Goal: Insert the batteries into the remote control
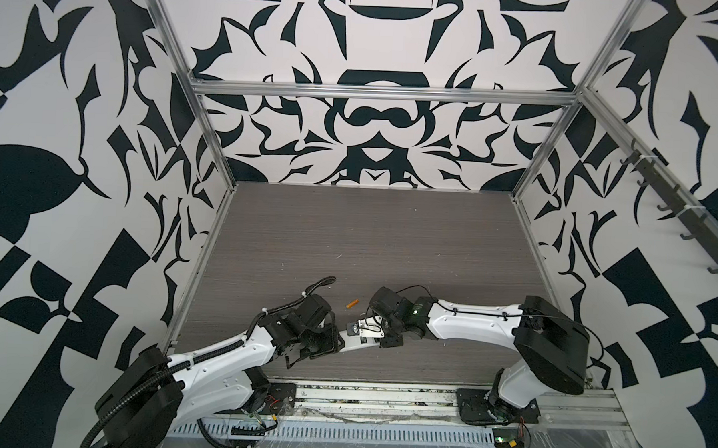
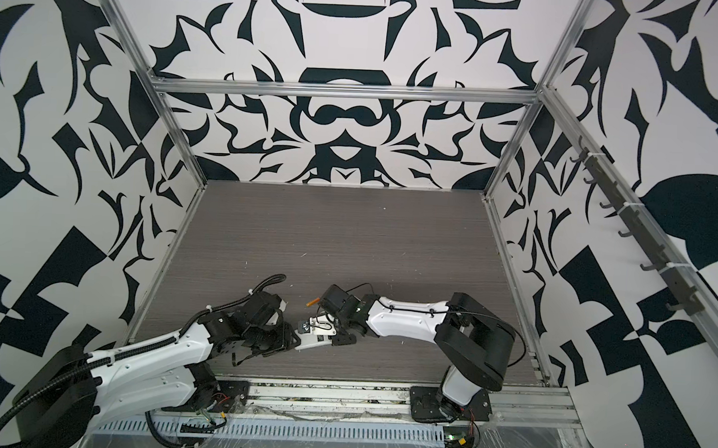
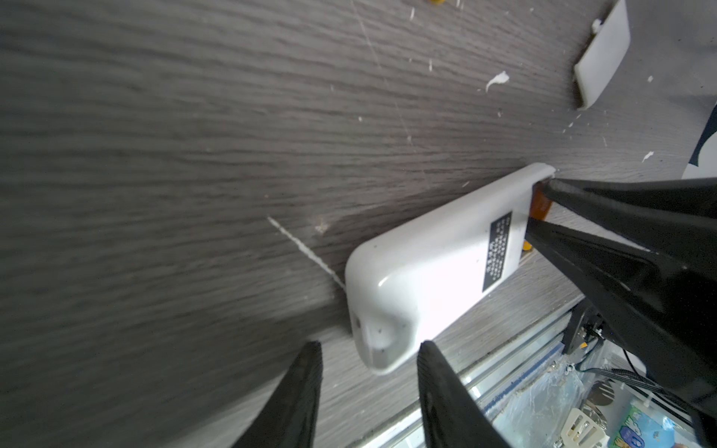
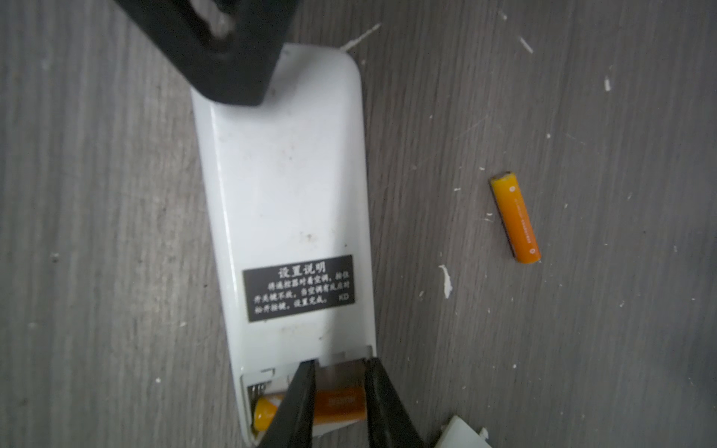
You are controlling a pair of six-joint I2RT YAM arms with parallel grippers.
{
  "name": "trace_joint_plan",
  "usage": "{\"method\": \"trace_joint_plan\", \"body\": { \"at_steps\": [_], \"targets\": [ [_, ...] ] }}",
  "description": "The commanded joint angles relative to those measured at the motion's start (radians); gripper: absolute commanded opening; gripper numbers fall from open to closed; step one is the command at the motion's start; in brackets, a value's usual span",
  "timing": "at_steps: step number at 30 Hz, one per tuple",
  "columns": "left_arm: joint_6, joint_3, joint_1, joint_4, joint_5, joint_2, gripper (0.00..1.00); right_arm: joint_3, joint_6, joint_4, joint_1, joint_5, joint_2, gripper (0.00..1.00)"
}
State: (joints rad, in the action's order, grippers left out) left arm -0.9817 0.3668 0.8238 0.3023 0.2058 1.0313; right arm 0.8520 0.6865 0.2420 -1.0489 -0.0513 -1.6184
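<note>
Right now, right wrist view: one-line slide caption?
Right gripper seats one battery in the remote control; second battery waits on the table.

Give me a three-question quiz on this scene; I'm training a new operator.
1. True or false: the remote lies face up.
2. The loose battery lies: A) on the table, apart from the remote; B) on the remote's label; C) upright against the remote.
3. Which end effector reaches into the open compartment?

Key: 1 false; 2 A; 3 the right end effector.
</note>
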Motion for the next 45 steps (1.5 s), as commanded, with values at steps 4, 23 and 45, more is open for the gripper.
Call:
{"method": "trace_joint_plan", "body": {
  "at_steps": [4,23,45],
  "targets": [
    [-0.014,-0.019,-0.004,-0.006,-0.003,-0.013,0.44,0.016,-0.031,0.010,-0.005,-0.036,0.008,0.31],
    [-0.018,-0.035,-0.005,-0.029,0.003,-0.025,0.43,0.062,-0.234,0.118,0.000,-0.035,0.110,0.32],
    [-0.014,-0.038,-0.005,-0.013,-0.038,-0.072,0.41,0.240,-0.889,0.378,0.031,-0.090,0.040,0.35]
  ]
}}
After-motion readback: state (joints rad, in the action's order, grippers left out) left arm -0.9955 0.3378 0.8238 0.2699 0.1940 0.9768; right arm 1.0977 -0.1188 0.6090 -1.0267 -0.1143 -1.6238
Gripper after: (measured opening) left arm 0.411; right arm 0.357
